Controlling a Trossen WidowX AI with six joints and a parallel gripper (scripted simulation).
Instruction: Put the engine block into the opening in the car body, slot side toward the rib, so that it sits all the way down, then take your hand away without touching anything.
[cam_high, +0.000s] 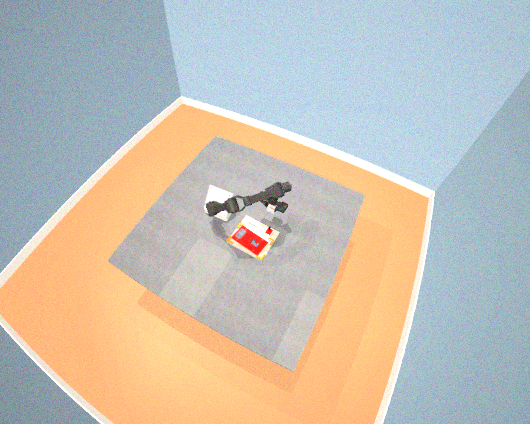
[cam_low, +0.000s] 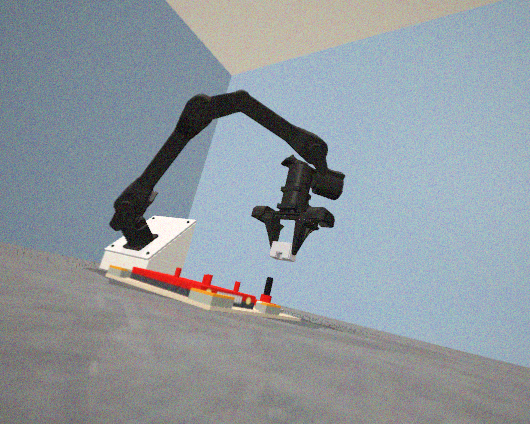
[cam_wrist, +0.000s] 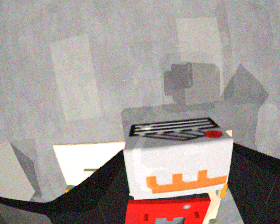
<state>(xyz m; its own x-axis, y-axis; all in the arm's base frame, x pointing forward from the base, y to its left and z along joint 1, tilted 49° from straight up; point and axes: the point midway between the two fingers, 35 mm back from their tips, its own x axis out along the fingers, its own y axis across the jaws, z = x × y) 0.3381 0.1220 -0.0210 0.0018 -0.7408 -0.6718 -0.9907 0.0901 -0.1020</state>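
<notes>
The white engine block (cam_high: 271, 208) (cam_low: 282, 251) (cam_wrist: 177, 155) has a striped top with a red disc and an orange toothed band on one side. My gripper (cam_low: 283, 244) is shut on it, with a dark finger at either side in the wrist view, and holds it in the air above and beyond the lever end of the board. The red car body (cam_high: 248, 241) (cam_low: 165, 276) (cam_wrist: 136, 214) lies on the cream board (cam_high: 257, 226) (cam_wrist: 75, 160). Its opening shows partly at the bottom of the wrist view, below the block. The rib and the block's slot are not clearly visible.
A black lever (cam_low: 268, 285) on a red base (cam_high: 269, 230) (cam_low: 266, 298) stands upright on the board, below the held block. Several red pegs rise from the car body. Yellow-orange corner pieces edge it. The arm's white base (cam_high: 215, 192) (cam_low: 172, 232) stands behind the board.
</notes>
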